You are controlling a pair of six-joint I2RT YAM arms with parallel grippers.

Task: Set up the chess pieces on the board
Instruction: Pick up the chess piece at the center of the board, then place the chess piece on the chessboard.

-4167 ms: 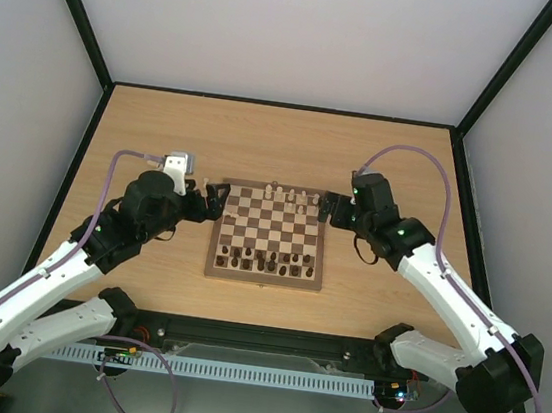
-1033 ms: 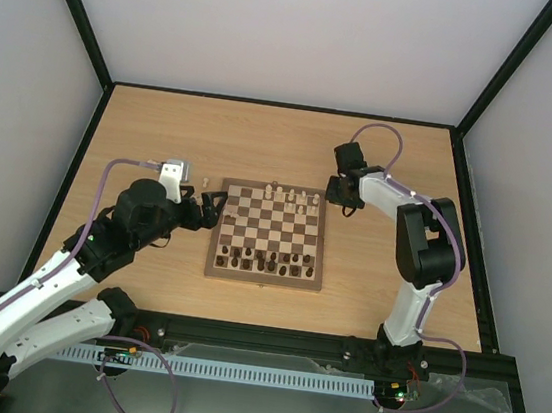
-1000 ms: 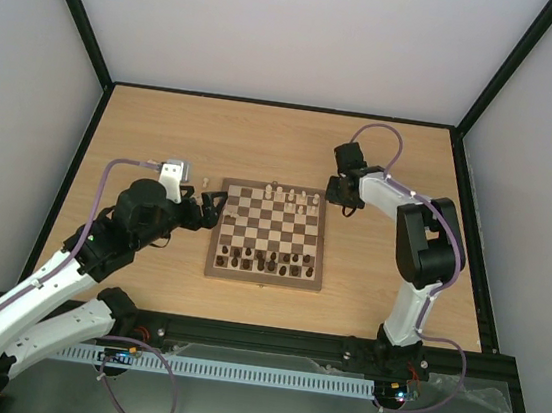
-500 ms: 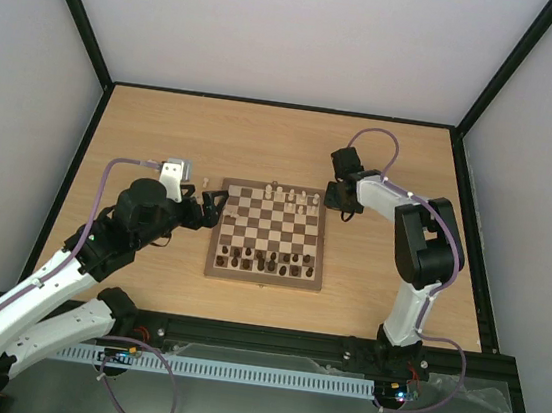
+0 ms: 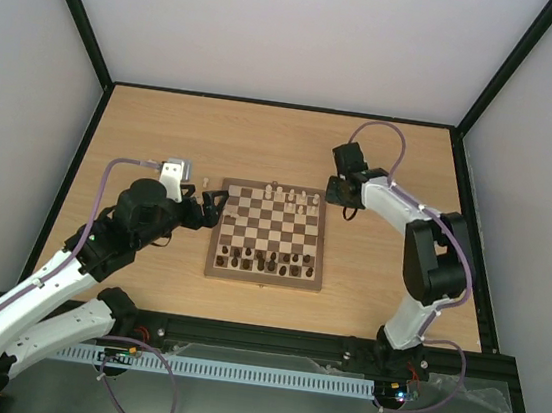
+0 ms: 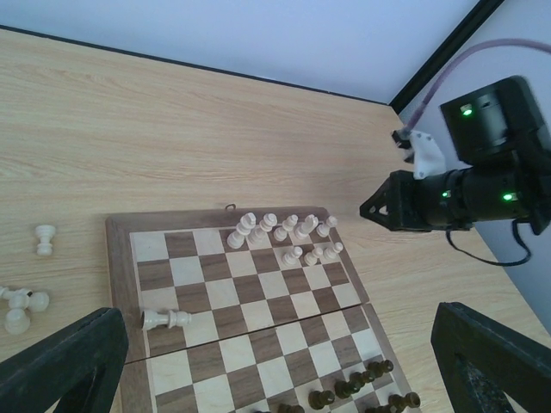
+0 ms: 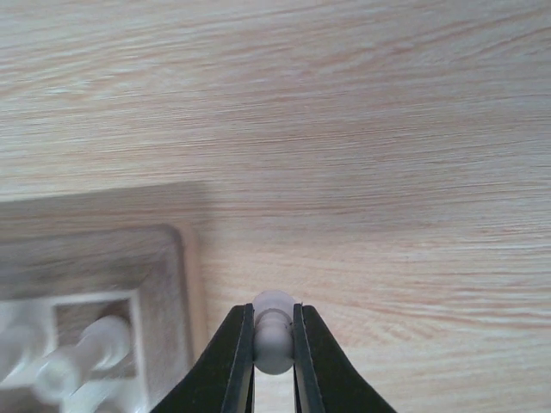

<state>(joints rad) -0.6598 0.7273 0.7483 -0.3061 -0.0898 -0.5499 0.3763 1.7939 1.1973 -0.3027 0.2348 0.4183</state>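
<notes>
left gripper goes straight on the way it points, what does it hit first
The left gripper would likely pass over the board and meet the right arm or the table beyond; depth is unclear.

Bench (image 5: 265, 135): open strip along far edge. Board (image 5: 263, 279), centre: middle ranks passable; pale pieces (image 5: 292, 196) crowd far ranks, dark pieces (image 5: 269, 260) near rank. Left pincer (image 5: 217, 207), spread, and right pincer (image 6: 368, 209), gripping a pale piece (image 7: 274, 342), flank its far corners. Loose pale pieces (image 6: 21, 301) lie toward left edge.
</notes>
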